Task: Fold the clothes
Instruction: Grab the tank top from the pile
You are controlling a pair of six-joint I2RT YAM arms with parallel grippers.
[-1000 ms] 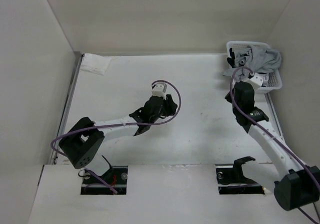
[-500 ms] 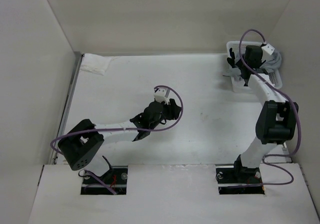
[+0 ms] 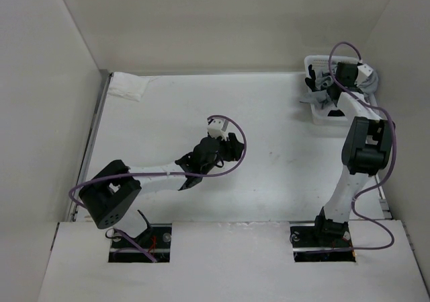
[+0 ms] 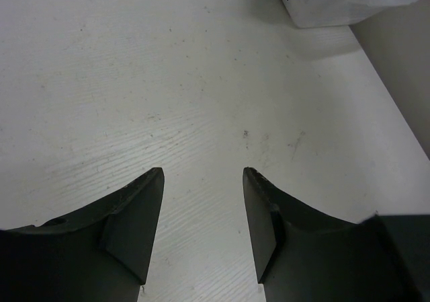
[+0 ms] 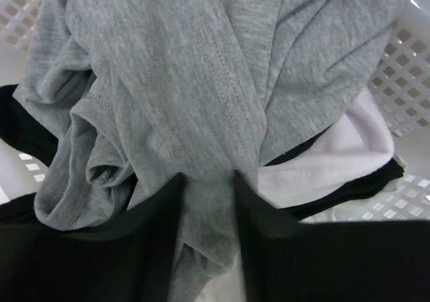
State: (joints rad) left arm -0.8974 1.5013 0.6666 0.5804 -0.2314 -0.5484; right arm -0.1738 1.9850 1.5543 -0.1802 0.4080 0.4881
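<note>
The clothes (image 5: 181, 66), a grey jersey top, lie crumpled in a white perforated basket (image 5: 403, 66) at the table's far right corner. In the right wrist view my right gripper (image 5: 208, 177) has a bunched fold of the grey fabric filling the gap between its two black fingers. From above, the right gripper (image 3: 334, 87) reaches down into the basket (image 3: 336, 119), and some grey cloth (image 3: 314, 97) hangs over the basket's left rim. My left gripper (image 3: 228, 144) hovers over the bare middle of the table; its fingers (image 4: 138, 208) stand apart with nothing between them.
A white garment (image 5: 342, 161) and a black one (image 5: 20, 124) lie under the grey top in the basket. A small white cloth (image 3: 127, 87) sits at the table's far left corner. Walls enclose the table on three sides. The basket's corner (image 4: 329, 6) shows in the left wrist view.
The right arm swung up and reached into the basket, where its jaws opened and then came in around the grey fabric. The left gripper shifted slightly toward me.
</note>
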